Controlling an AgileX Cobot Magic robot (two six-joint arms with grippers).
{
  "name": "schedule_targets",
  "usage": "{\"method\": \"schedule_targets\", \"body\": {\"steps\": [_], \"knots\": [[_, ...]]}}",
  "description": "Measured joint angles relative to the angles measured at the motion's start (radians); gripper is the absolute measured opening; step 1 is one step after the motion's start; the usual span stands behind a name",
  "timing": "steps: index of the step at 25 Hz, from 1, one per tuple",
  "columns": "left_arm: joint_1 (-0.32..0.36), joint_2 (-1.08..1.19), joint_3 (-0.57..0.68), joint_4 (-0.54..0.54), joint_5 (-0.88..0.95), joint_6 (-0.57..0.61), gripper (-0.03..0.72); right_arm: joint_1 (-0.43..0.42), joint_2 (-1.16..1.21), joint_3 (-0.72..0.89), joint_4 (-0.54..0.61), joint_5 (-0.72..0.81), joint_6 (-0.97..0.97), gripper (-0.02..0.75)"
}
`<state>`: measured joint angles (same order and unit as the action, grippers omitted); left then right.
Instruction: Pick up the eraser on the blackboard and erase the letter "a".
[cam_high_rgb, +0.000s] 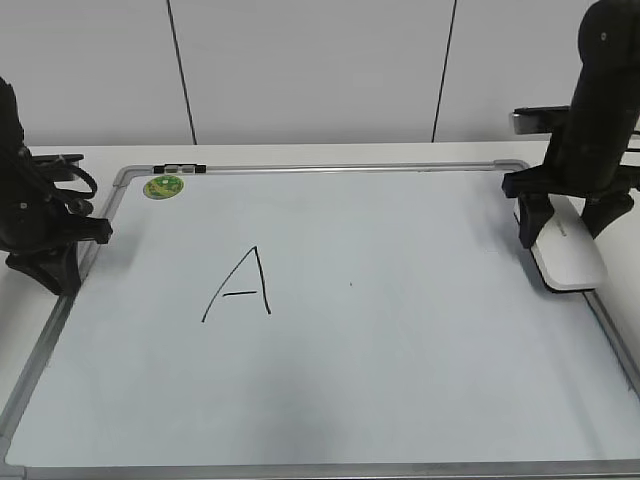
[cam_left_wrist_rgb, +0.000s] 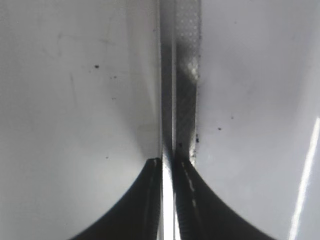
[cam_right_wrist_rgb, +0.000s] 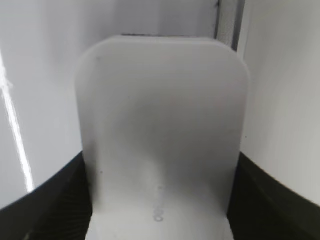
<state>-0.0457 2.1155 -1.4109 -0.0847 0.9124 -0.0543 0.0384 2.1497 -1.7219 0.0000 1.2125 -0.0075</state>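
The right end effector (cam_high_rgb: 566, 226) holds the eraser (cam_high_rgb: 569, 253) at the right edge of the blackboard (cam_high_rgb: 400, 400), its two dark fingers straddling the block's long sides. In the right wrist view the fingers (cam_right_wrist_rgb: 60, 200) sit close against both flanks of the eraser (cam_right_wrist_rgb: 162, 135), gripping it. The eraser is a glossy white block with rounded corners, a dark underside showing along its lower edge, and tiny grey lettering near the end effector. It is held up off the board, over the grey frame.

The left end effector (cam_high_rgb: 45, 262) rests at the board's left frame (cam_left_wrist_rgb: 181, 90), its fingers (cam_left_wrist_rgb: 145, 200) brought nearly together.

On the board a large capital "A" (cam_high_rgb: 240, 287) is drawn left of centre. A green magnet (cam_high_rgb: 163, 186) sits near the top left corner. The board lies on a white desk (cam_high_rgb: 300, 152).
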Motion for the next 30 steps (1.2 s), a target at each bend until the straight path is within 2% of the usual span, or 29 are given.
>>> {"method": "schedule_targets", "body": {"steps": [5,24,25,26,30], "knots": [[0.000,0.000,0.000,0.000,0.000,0.000,0.068,-0.024,0.036,-0.056,0.044,0.002,-0.037,0.519],[0.000,0.000,0.000,0.000,0.000,0.000,0.068,-0.025,0.099,-0.066,0.049,0.002,-0.028,0.536],[0.000,0.000,0.000,0.000,0.000,0.000,0.068,-0.025,0.099,-0.068,0.049,0.002,-0.022,0.604],[0.000,0.000,0.000,0.000,0.000,0.000,0.068,-0.025,0.099,-0.071,0.049,0.002,-0.022,0.634],[0.000,0.000,0.000,0.000,0.000,0.000,0.068,-0.025,0.099,-0.106,0.051,0.002,-0.021,0.662]]}}
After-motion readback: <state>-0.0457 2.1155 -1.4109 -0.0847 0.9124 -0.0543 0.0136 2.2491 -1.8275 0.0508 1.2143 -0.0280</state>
